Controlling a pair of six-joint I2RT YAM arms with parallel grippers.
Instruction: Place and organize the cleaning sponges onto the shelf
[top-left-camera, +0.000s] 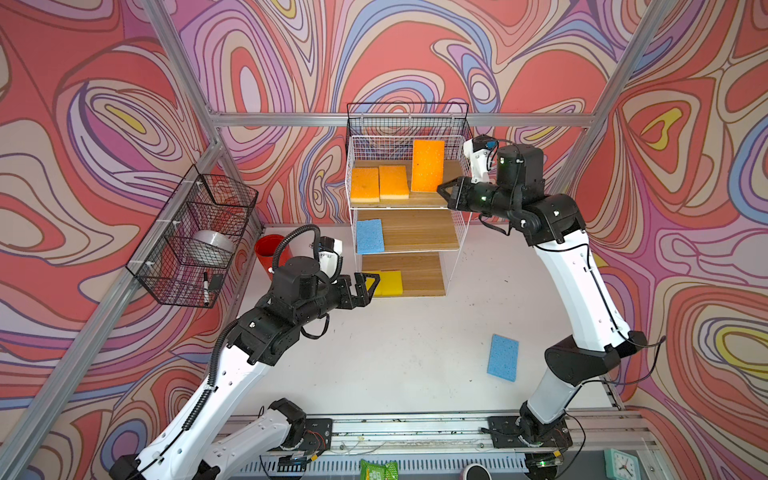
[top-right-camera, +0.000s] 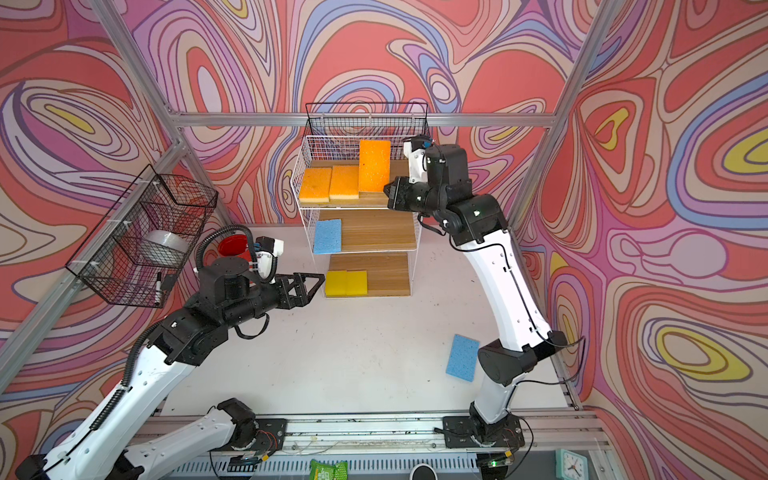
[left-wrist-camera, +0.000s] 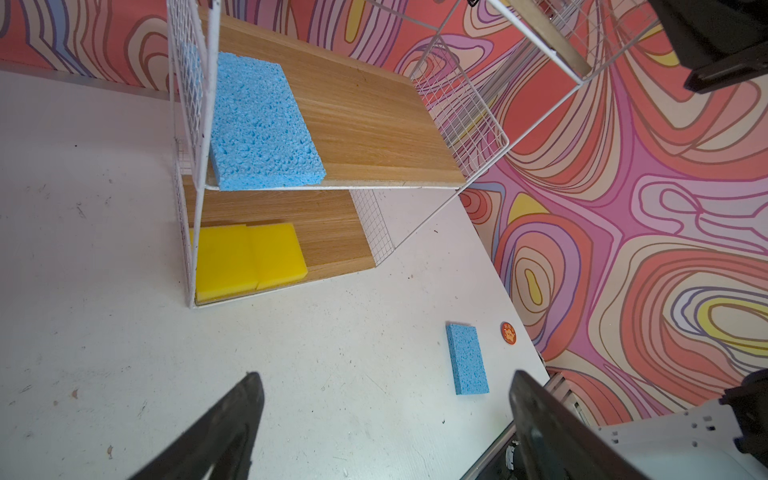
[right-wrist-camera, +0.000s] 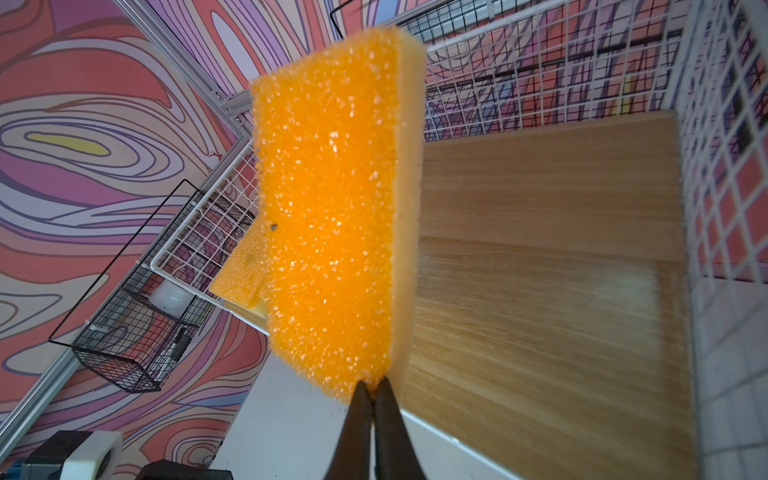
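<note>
Six of the seven cleaning sponges are sitting at the shelf (top-left-camera: 419, 230); one is lying loose.

- Right gripper (right-wrist-camera: 372, 384) is clamping the third orange sponge (top-left-camera: 427, 165) across its thickness at a lower corner. It's holding it upright over the top tier, just right of the two flat orange sponges (top-left-camera: 379, 183).
- Blue sponge (top-left-camera: 370, 236) is lying on the middle tier's left. Two yellow sponges (top-left-camera: 390, 283) are lying side by side at the bottom tier's left.
- Loose blue sponge (top-left-camera: 503, 357) is lying flat on the worktop (top-left-camera: 395, 353), near right, beside the right arm.
- Left gripper (top-left-camera: 370, 286) is hovering empty with jaws wide apart, just left of the bottom tier.

Handling, my read: light, soft, squashy, not slippery. I'm expecting a pinch across the short width, or at one edge as the right gripper is doing.

In the way: the wire side walls and the tier overhead are forcing entry from the near side. Black basket (top-left-camera: 407, 120) behind the shelf, red cup (top-left-camera: 268, 253) and left-wall baskets (top-left-camera: 195, 237) aren't looking like blockers.
</note>
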